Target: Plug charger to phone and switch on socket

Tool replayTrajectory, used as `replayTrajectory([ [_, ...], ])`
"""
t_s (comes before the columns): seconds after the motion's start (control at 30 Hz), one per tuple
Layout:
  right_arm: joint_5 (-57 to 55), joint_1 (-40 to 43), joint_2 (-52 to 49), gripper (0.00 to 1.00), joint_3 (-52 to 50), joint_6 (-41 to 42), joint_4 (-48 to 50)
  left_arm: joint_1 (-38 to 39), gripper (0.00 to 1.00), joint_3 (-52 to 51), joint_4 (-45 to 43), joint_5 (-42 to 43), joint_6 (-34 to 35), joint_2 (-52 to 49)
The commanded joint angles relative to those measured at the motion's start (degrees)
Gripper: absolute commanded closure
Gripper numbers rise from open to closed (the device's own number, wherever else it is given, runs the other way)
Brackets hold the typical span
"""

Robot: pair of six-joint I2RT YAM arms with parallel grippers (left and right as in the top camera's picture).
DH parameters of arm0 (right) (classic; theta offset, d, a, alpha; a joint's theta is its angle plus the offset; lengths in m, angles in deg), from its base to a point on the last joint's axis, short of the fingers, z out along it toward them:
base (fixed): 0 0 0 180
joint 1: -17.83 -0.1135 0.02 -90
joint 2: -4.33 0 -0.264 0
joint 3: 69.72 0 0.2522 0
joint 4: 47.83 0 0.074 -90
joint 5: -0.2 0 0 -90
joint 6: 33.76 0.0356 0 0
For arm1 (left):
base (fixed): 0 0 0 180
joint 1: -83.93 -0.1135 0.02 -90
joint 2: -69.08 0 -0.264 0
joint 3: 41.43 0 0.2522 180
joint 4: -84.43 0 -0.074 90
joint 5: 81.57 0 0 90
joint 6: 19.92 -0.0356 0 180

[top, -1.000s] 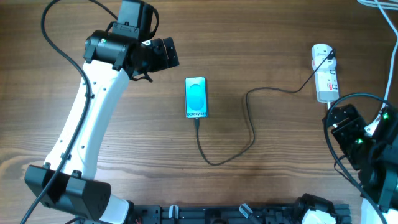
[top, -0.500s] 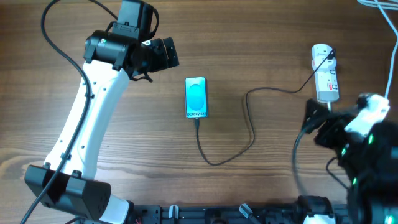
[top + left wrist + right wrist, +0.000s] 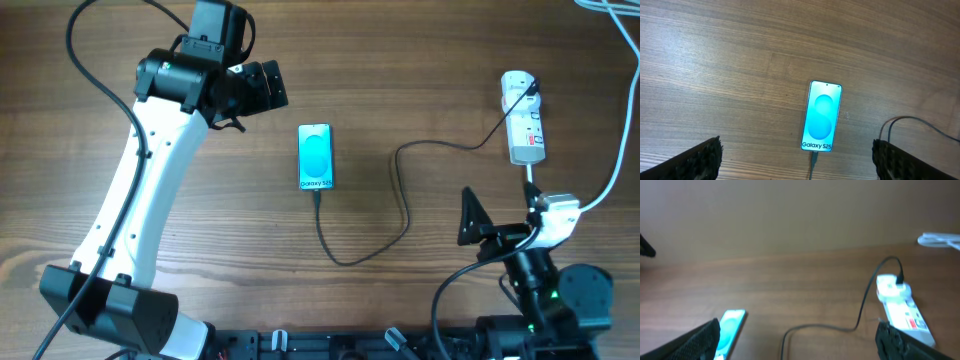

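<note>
The phone (image 3: 315,157) lies flat mid-table, cyan screen up, white text strip at its near end. The charger (image 3: 403,205), a thin black cable, runs from the phone's near end, loops across the table and ends at the socket (image 3: 524,125), a white power strip at the far right. My left gripper (image 3: 268,85) is open and empty, up and left of the phone. My right gripper (image 3: 475,225) is open and empty, near the front, below and left of the socket. The left wrist view shows the phone (image 3: 822,116) with the cable at its end (image 3: 813,159). The right wrist view shows the socket (image 3: 897,305), charger (image 3: 860,317) and phone (image 3: 731,326).
A thick white cord (image 3: 612,22) leaves the socket's area at the far right corner. A black cable (image 3: 612,180) hangs from my right arm. A black rail (image 3: 380,342) runs along the front edge. Bare wood lies between phone and socket.
My right arm has swung away from the right edge by the socket, to the left. The left arm, phone and cable have not moved.
</note>
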Motion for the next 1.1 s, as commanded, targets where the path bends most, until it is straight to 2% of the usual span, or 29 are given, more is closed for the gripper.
replayTrajectory([
  [0.0, 1.0, -0.3, 4.6, 0.00, -7.3, -3.5, 6.9, 0.0, 0.00, -0.2, -0.2, -0.8, 0.5, -0.5],
  [0.33, 1.2, -0.3, 10.6, 0.00, -17.0, -3.5, 15.9, 0.0, 0.00, -0.2, -0.2, -0.8, 0.5, -0.5],
  [0.87, 0.3, -0.2, 10.6, 0.00, -27.0, -3.5, 31.5, 0.0, 0.00, -0.2, -0.2, -0.8, 0.5, -0.5],
  [1.07, -1.2, -0.2, 10.6, 0.00, -27.2, -3.5, 30.2, 0.0, 0.00, -0.2, -0.2, -0.8, 0.5, -0.5],
])
